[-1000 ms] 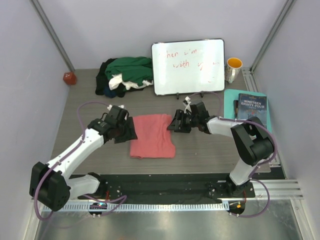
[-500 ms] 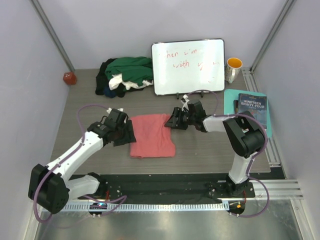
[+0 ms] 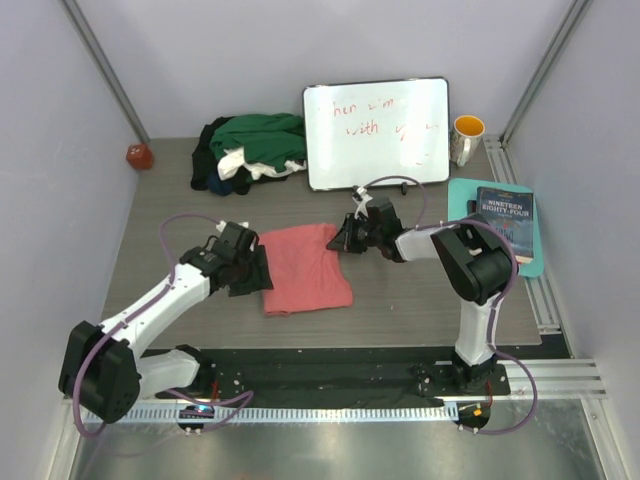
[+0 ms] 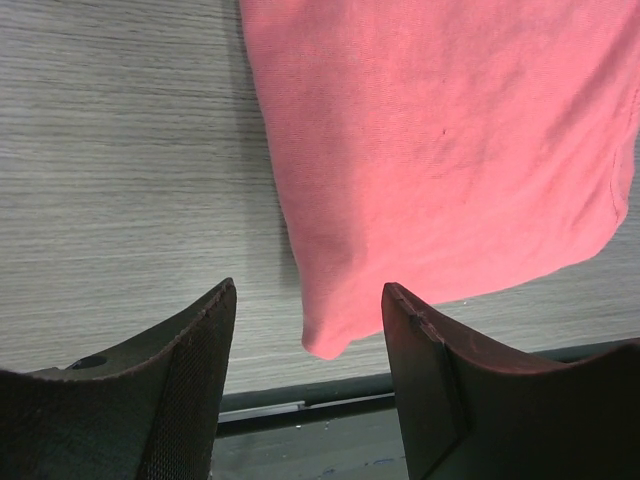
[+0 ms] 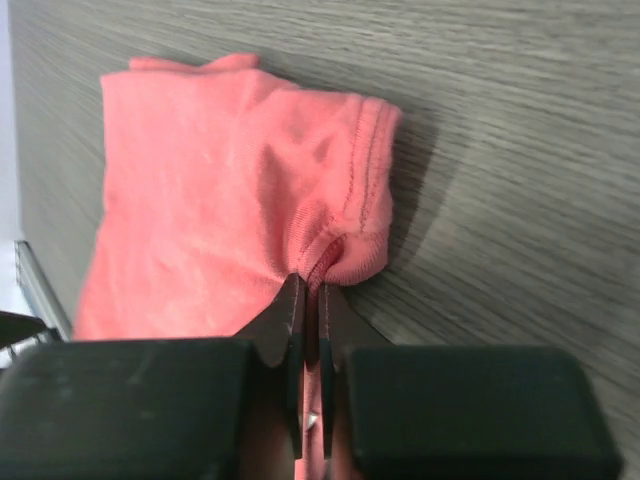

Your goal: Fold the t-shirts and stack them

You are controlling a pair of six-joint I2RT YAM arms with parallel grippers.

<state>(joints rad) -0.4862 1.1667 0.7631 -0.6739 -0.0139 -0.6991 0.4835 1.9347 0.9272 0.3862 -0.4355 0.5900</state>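
Observation:
A salmon-pink t-shirt (image 3: 303,268) lies folded flat in the middle of the table. My right gripper (image 3: 343,240) is at its far right corner, shut on a pinch of the hem (image 5: 330,262). My left gripper (image 3: 258,272) hovers at the shirt's left edge, open, and the shirt's near corner (image 4: 330,340) lies between its fingers (image 4: 420,350) untouched. A heap of other t-shirts (image 3: 250,150), dark green, white and black, sits at the back left.
A white board with red writing (image 3: 376,132) stands at the back. An orange-lined mug (image 3: 467,137) is at the back right, a book (image 3: 503,215) on a teal mat at the right edge, a small red object (image 3: 138,155) at the far left.
My right gripper moved left to the shirt's far right corner and shut on its hem. The left gripper shifted slightly toward the shirt's left edge, still open.

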